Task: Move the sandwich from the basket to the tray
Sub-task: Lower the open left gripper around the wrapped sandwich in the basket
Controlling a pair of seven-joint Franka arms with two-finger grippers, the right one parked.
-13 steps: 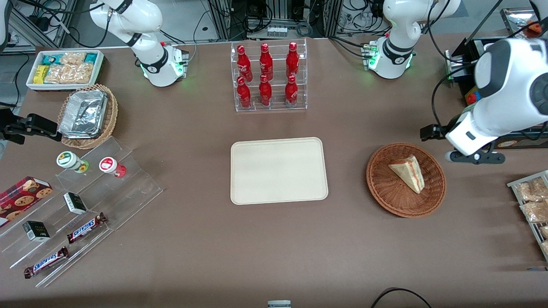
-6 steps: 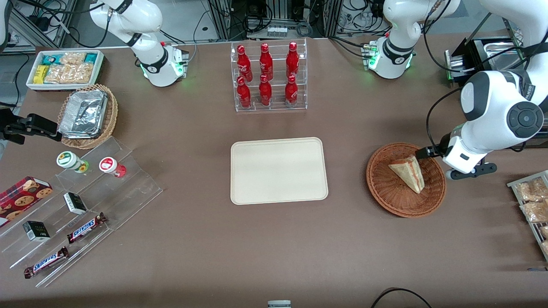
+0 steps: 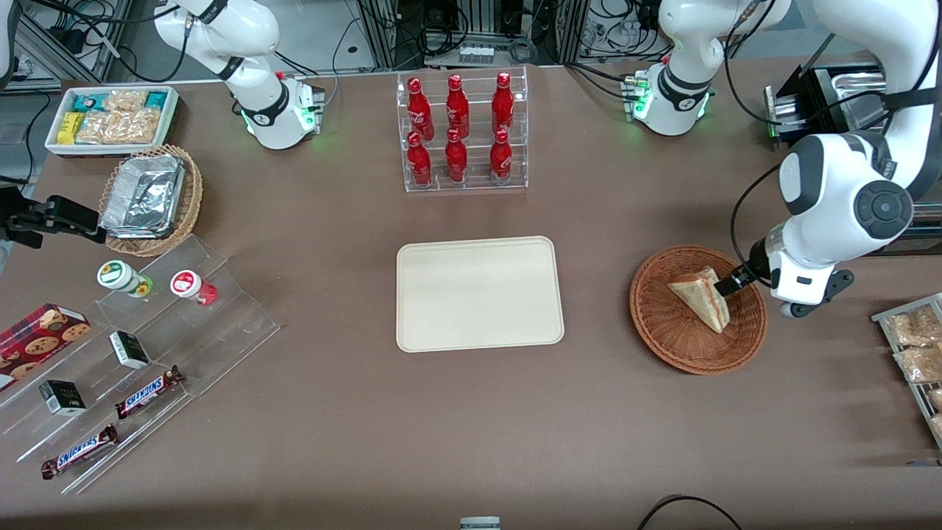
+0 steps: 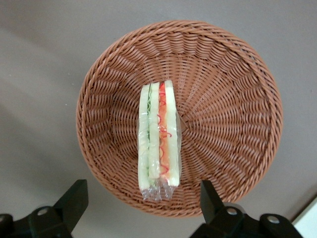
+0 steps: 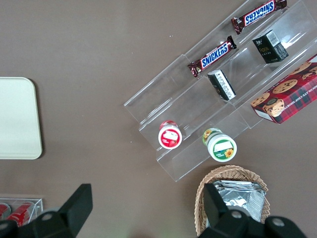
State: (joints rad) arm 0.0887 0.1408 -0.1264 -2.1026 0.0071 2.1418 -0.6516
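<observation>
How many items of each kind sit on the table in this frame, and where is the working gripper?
Red bottles: 6
Snickers bars: 2
Wicker baskets: 2
Sandwich: 1
Tray: 1
Total: 12
The gripper hangs open above the sandwich in its basket.

Tray (image 3: 480, 293), basket (image 3: 677, 338) on table (image 3: 471, 412)

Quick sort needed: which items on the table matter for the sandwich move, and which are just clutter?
Job items:
sandwich, lying in the basket
tray, nothing on it
gripper, open, above the basket, fingers either side of the sandwich

Clutter:
red bottles in a clear rack
foil containers in a tan basket
Snickers bars
cookie box
white snack bin
</observation>
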